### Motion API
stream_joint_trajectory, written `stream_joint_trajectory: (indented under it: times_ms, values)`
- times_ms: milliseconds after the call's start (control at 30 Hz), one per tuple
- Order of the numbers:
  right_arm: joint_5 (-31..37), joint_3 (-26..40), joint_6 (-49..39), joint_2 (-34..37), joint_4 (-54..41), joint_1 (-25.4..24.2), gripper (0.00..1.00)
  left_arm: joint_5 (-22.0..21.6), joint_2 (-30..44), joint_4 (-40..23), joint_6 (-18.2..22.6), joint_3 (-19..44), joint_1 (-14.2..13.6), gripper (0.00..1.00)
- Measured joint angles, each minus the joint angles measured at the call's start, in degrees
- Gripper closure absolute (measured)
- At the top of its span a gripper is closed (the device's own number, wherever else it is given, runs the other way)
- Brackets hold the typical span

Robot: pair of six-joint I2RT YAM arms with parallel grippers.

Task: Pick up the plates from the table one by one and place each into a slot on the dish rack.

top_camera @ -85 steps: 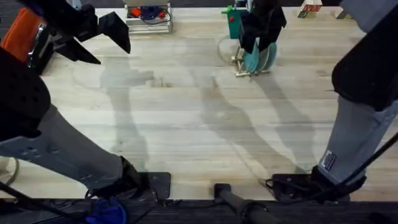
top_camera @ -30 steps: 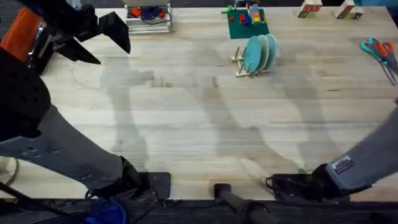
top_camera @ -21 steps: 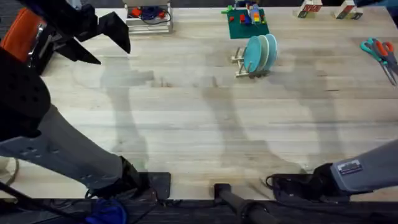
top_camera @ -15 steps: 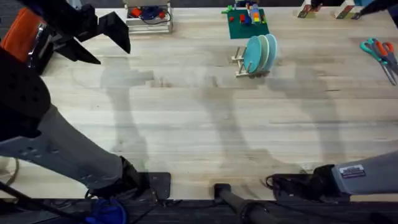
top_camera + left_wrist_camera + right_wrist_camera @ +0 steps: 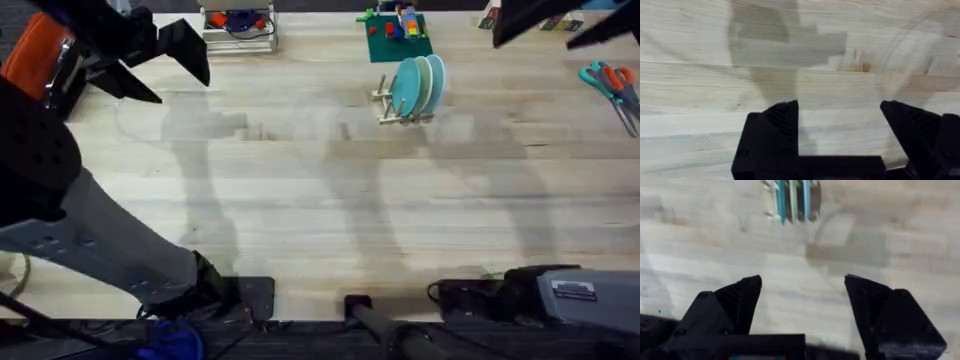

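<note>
The table point(image 5: 320, 220) is a broad stretch of pale planks, and the dish rack point(image 5: 403, 108) makes the handiest landmark on it, standing toward the far side, a little right of the middle. On the near side of the rack the wood lies bare, with no plate lying flat there.

The left gripper point(image 5: 160, 60) hangs well off to the left of the rack, near the far edge, its black jaws spread wide with nothing between them; its own camera looks straight down onto plain wood. The right gripper point(image 5: 560, 15) sits high and well apart to the right of the rack, jaws likewise spread and empty. From its wrist camera the rack point(image 5: 792, 200) shows some way off.

The plates point(image 5: 418, 85) stand on edge in the rack's slots, three by my count, turquoise and lighter blue, leaning close together.

Smaller things around the rack: a green board of bricks point(image 5: 398, 32) just behind it, a pale wooden slatted box further left, scissors point(image 5: 608, 82) off to the right.

To my eye the loading step looks finished. The next move, if any, is for both arms to pull back home.
</note>
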Motion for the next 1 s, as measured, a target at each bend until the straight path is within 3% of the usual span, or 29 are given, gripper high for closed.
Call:
stream_joint_trajectory:
  times_ms: [200, 467, 1000]
  values:
    - [0.66, -0.29, -0.38, -0.56, 11.2, 6.56, 0.006, 0.0, 0.0, 0.0, 0.0, 0.0, 0.0, 0.007]
    - [8.18, -0.32, 0.06, -0.24, 23.47, 16.58, 0.006, 0.0, 0.0, 0.0, 0.0, 0.0, 0.0, 0.006]
    - [10.6, -0.6, 3.09, 4.03, 26.73, 19.08, 0.008, -0.02, 0.0, 0.0, 0.0, 0.0, 0.0, 0.006]
